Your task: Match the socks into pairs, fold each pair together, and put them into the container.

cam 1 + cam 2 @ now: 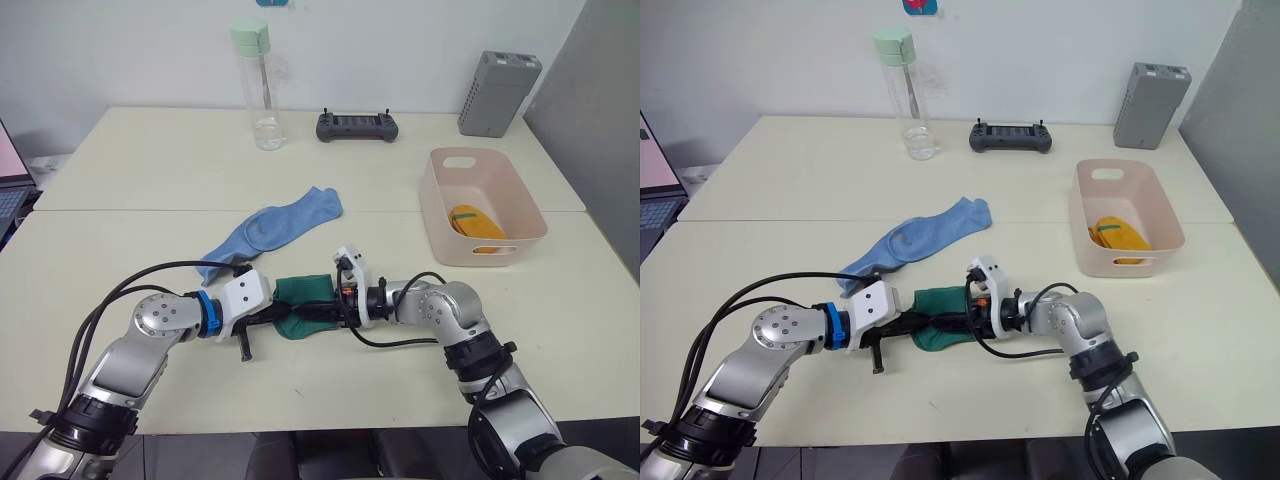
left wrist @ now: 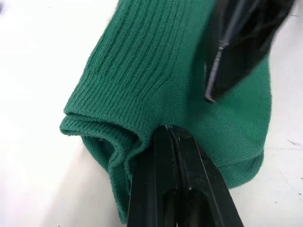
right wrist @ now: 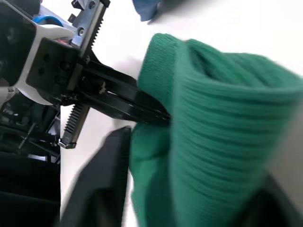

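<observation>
A folded bundle of dark green socks [image 1: 302, 305] lies on the front table between my two grippers. My left gripper [image 1: 283, 314] comes from the left, and in the left wrist view its fingers [image 2: 166, 156] are pressed together on a fold of the green fabric [image 2: 156, 80]. From the right, my right gripper [image 1: 328, 309] has the green bundle [image 3: 213, 127] between its fingers. Light blue socks [image 1: 272, 227] lie flat just behind the bundle. The pink container [image 1: 484, 156] stands at the right with yellow socks [image 1: 474, 221] inside.
At the back stand a clear water bottle [image 1: 257, 88] with a green cap, a black controller [image 1: 357, 126] and a grey ribbed box [image 1: 498, 93]. A laptop [image 1: 10, 190] pokes in at the left edge. A seam [image 1: 150, 210] runs between the two tables.
</observation>
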Controlling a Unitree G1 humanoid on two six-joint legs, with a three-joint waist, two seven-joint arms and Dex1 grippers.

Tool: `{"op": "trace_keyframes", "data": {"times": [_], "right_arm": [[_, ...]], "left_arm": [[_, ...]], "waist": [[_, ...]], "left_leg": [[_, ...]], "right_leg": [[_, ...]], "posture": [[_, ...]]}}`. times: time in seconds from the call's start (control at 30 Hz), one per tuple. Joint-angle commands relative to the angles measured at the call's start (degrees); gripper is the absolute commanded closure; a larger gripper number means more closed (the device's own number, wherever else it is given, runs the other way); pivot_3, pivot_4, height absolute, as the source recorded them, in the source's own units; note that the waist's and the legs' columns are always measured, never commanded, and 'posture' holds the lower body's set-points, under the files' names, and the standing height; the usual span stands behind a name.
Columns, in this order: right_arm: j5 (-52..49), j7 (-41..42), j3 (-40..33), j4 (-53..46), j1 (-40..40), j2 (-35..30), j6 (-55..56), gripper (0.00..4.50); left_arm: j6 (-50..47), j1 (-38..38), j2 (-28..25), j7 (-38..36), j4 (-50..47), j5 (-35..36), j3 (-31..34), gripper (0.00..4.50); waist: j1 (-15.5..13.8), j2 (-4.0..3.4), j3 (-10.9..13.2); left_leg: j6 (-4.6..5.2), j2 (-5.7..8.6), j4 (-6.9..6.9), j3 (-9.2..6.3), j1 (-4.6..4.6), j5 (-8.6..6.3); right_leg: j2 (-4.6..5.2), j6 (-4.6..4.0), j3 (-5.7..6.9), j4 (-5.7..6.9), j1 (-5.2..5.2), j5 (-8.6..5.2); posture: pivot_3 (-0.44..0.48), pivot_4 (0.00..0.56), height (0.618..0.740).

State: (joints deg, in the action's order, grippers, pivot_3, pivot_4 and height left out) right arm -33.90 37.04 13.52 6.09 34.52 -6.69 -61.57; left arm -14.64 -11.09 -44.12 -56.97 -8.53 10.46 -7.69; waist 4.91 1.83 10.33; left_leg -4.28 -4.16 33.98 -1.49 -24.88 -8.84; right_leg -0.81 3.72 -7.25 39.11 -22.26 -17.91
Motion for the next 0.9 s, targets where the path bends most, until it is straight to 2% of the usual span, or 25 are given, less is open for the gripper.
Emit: {"op": "trace_keyframes", "data": {"times": [0.03, 0.1, 0.13, 0.23, 0.33, 0.43, 0.53, 0.63, 0.7, 0.77, 0.9], "right_arm": [[-1.15, 0.97, -1.37, -3.35, -0.09, 0.17, 0.38, 3.53], [-1.83, 1.01, -2.05, -5.16, -0.62, -0.03, 0.01, 4.27], [-2.65, 0.91, -2.93, -6.79, -0.89, -0.25, -0.59, 4.48], [-4.87, 0.18, -5.77, -10.91, -1.05, -1.20, -2.73, 4.50], [-8.80, -1.83, -13.64, -16.71, 1.42, -4.94, -6.19, 4.50], [-10.15, -3.38, -21.03, -18.68, 5.50, -11.83, -7.78, 4.50], [-6.02, -1.33, -22.17, -18.01, 8.27, -22.62, -4.08, 4.50], [3.49, 3.88, -19.30, -11.92, 12.14, -35.05, 8.65, 4.50], [14.44, 9.08, -13.61, -4.67, 13.90, -42.48, 25.55, 4.50], [23.56, 12.10, -8.07, 4.25, 15.49, -46.52, 40.32, 4.50], [36.77, 10.66, -1.35, 20.95, 19.34, -47.50, 60.16, 4.50]], "left_arm": [[-0.62, -0.73, 0.71, -0.02, -1.42, 2.01, 1.98, 4.50], [-2.27, -2.06, 1.50, -1.04, -2.38, 5.45, 3.40, 4.50], [-3.71, -2.92, 1.90, -1.61, -3.05, 7.69, 4.31, 4.32], [-8.33, -5.02, 2.25, -2.81, -4.92, 13.24, 6.46, 3.58], [-15.12, -10.51, 2.80, -2.51, -6.50, 19.91, 9.36, 2.71], [-18.73, -16.56, 5.22, 0.38, -6.84, 22.92, 10.21, 1.80], [-21.58, -21.86, 8.91, 4.21, -7.35, 24.57, 9.85, 0.87], [-19.70, -26.74, 13.37, 7.34, -6.07, 21.35, 6.44, 0.01], [-18.61, -29.37, 17.71, 9.86, -4.78, 19.98, 4.50, 0.01], [-16.42, -32.18, 21.75, 12.22, -2.83, 17.03, 1.91, 0.01], [-12.68, -37.66, 26.28, 13.86, 2.45, 11.44, -2.15, 0.01]], "waist": [[0.00, 0.00, 0.00], [-0.05, 0.00, 0.00], [-0.08, 0.00, 0.00], [-0.19, 0.00, 0.01], [-0.45, 0.02, 0.03], [-0.77, 0.00, 0.05], [-1.44, 0.01, 0.04], [-1.63, -0.01, 0.06], [-1.69, -0.05, 0.09], [-1.64, -0.05, 0.09], [-1.01, -0.04, 0.10]], "left_leg": [[0.00, 0.00, 0.00, 0.00, -0.01, 0.00], [0.00, 0.00, 0.00, 0.00, -0.03, 0.00], [0.00, 0.00, 0.00, -0.01, -0.05, 0.00], [0.00, 0.01, 0.00, -0.04, -0.09, 0.00], [0.00, 0.01, 0.01, -0.07, -0.13, 0.00], [0.00, 0.04, 0.10, -0.06, -0.17, 0.00], [0.00, 0.12, 0.16, -0.05, -0.17, 0.00], [0.00, 0.15, 0.09, -0.02, -0.16, 0.00], [0.00, 0.16, 0.06, 0.01, -0.17, 0.00], [0.00, 0.24, 0.03, 0.04, -0.16, -0.01], [0.00, 0.28, 0.03, 0.08, -0.11, 0.00]], "right_leg": [[0.00, 0.00, 0.00, 0.00, -0.01, 0.00], [0.00, 0.00, 0.00, 0.00, -0.02, 0.00], [0.00, 0.00, 0.02, -0.01, -0.02, 0.00], [0.00, 0.00, 0.04, -0.01, -0.02, 0.00], [0.00, 0.01, 0.05, -0.02, -0.03, 0.00], [0.01, 0.08, 0.04, -0.04, 0.00, 0.03], [0.07, 0.11, 0.02, -0.10, 0.04, 0.05], [0.09, 0.09, -0.01, -0.14, 0.03, 0.03], [0.09, 0.09, -0.04, -0.15, 0.01, 0.04], [0.15, 0.11, -0.06, -0.20, 0.01, 0.03], [0.18, 0.04, -0.15, -0.18, 0.04, 0.08]], "posture": [[0.000, 0.150, 0.740], [0.000, 0.150, 0.740], [0.000, 0.150, 0.740], [0.000, 0.150, 0.740], [0.000, 0.150, 0.740], [0.000, 0.150, 0.740], [0.000, 0.150, 0.740], [0.000, 0.150, 0.740], [0.000, 0.150, 0.740], [0.000, 0.150, 0.740], [0.000, 0.150, 0.740]]}}
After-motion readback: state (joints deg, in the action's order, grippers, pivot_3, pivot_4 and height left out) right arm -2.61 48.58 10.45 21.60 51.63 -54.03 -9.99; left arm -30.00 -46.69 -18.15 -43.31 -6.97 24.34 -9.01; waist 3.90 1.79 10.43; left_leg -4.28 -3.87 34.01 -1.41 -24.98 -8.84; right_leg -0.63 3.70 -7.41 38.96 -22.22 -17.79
